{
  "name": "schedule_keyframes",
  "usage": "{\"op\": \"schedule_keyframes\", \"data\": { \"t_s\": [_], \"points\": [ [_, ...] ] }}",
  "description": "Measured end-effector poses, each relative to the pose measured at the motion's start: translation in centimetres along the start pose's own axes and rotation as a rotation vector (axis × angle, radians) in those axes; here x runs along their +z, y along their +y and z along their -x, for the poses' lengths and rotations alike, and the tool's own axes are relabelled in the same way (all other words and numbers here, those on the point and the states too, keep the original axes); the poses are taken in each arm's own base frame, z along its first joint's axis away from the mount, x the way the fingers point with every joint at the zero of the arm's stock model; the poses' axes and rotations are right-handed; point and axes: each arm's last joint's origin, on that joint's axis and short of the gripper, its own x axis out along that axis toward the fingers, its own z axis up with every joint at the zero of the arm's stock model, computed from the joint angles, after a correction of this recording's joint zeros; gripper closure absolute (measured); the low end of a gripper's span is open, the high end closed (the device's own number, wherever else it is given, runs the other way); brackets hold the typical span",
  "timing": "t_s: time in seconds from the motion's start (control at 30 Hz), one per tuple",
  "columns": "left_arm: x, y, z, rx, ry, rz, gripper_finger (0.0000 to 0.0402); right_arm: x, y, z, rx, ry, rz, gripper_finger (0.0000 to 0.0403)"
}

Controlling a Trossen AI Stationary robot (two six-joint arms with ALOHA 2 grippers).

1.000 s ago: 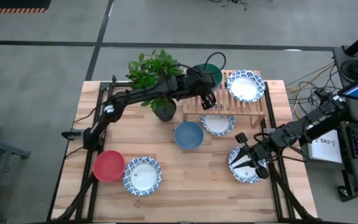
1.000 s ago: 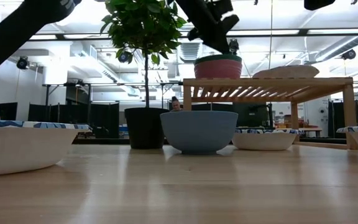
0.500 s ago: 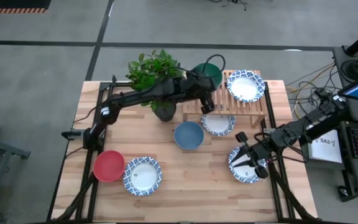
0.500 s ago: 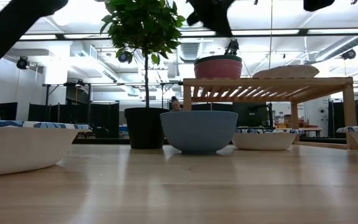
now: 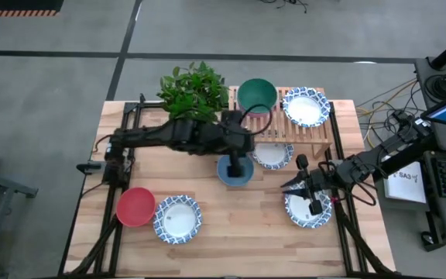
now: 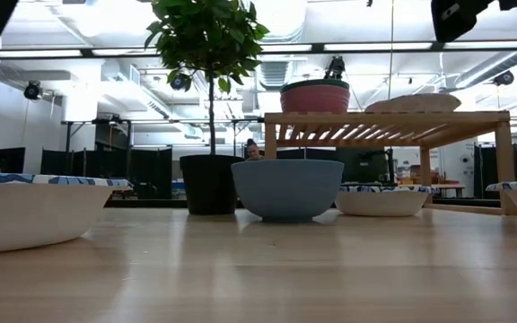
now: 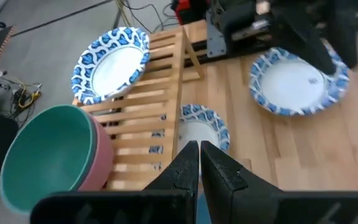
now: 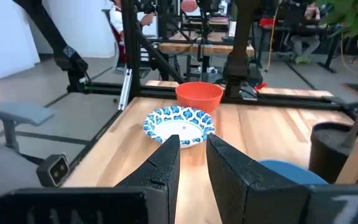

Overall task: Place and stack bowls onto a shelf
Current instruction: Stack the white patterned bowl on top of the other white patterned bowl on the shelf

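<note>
- Left gripper [image 5: 237,165], high view: fingers pressed together, empty, passing over the plain blue bowl [image 5: 235,169]. One second ago it was at the low slatted wooden shelf [image 5: 310,133] beside the dark green bowl [image 5: 256,95]; it has since swung up off the rack.
- Right gripper [image 5: 299,186], high view: slightly parted, holding nothing, at the edge of a white bowl with blue-patterned rim [image 5: 307,209]; it has shifted a little toward the table's middle.
- Low view: green bowl nested in the pink bowl [image 6: 315,97] atop the shelf, a stack already made. The arm that crossed above it earlier is gone from there.
- Left wrist view: closed fingers [image 7: 185,163] point down; shelf and stacked pair lie beyond.
- Right wrist view: narrow gap between fingers [image 8: 166,163]; plain red bowl [image 8: 199,96] and another patterned bowl [image 8: 179,124] well ahead, still on the table.
</note>
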Motion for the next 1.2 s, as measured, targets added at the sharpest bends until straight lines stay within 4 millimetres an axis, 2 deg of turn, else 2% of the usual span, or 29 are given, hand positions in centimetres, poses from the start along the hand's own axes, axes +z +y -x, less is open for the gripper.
{"op": "schedule_keyframes", "data": {
  "t_s": [0.13, 0.27, 0.43, 0.53, 0.63, 0.77, 0.9, 1.1, 1.2],
  "points": [
    [-0.7, 0.3, 2.4, -0.009, 0.01, -0.031, 0.0402, 0.0, 0.0, 0.0, -0.001, 0.0, -0.027, 0.0335],
    [-2.4, 1.3, 4.8, 0.041, 0.009, -0.024, 0.0401, -0.1, -0.2, 0.0, -0.076, 0.006, -0.056, 0.0335],
    [-4.5, 2.5, 8.3, 0.141, -0.147, -0.022, 0.0401, 0.1, -0.7, 0.1, -0.213, -0.023, -0.071, 0.0335],
    [-5.7, 3.2, 10.8, 0.157, -0.245, -0.017, 0.0401, 1.6, -1.3, 0.5, -0.336, -0.137, -0.125, 0.0335],
    [-7.3, 3.9, 13.1, 0.18, -0.312, 0.004, 0.0401, 4.6, -2.2, 1.3, -0.423, -0.247, -0.182, 0.0335],
    [-9.5, 4.3, 15.6, 0.153, -0.421, 0.07, 0.0401, 8.2, -2.7, 2.1, -0.402, -0.293, -0.137, 0.0335],
    [-12.0, 3.8, 16.3, 0.05, -0.524, 0.13, 0.0401, 9.2, -2.5, 1.9, -0.338, -0.21, -0.046, 0.0335],
    [-16.5, 1.3, 15.2, -0.108, -0.602, 0.266, 0.0401, 7.7, -1.7, -0.7, -0.26, -0.058, -0.066, 0.0335],
    [-18.2, 0.2, 15.1, -0.166, -0.662, 0.338, 0.0401, 7.2, -1.3, -2.4, -0.257, -0.032, -0.169, 0.0335]
  ]
}}
